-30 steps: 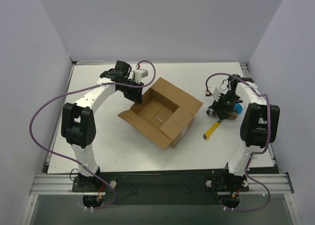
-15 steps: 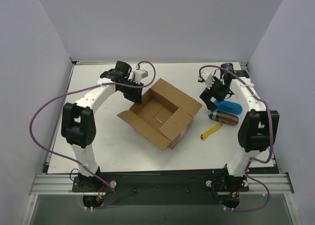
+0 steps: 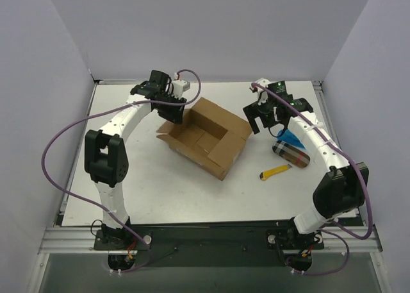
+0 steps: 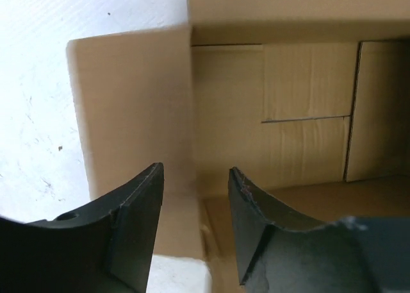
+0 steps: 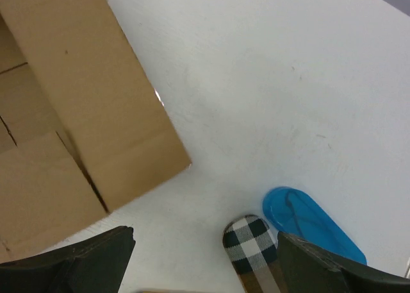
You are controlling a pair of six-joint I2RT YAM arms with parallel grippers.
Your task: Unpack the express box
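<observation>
The express box (image 3: 205, 136), a brown carton with its flaps open, lies mid-table. Its inside shows only bare cardboard in the left wrist view (image 4: 307, 113). My left gripper (image 3: 174, 113) is at the box's far left corner. In the left wrist view it (image 4: 195, 203) is open, with the fingers on either side of a box wall edge. My right gripper (image 3: 257, 121) hangs just right of the box. In the right wrist view it (image 5: 205, 267) is wide open and empty over the table, beside a box flap (image 5: 96, 107).
A dark checked cylinder (image 3: 291, 154) lies right of the box and also shows in the right wrist view (image 5: 253, 248). A flat blue piece (image 3: 293, 138) lies behind it, seen too in the right wrist view (image 5: 314, 222). A yellow utility knife (image 3: 275, 172) lies nearer the front.
My right gripper left the cylinder at the right and moved left and back to the box's right side. The box shifted back and turned a little, with my left gripper at its corner.
</observation>
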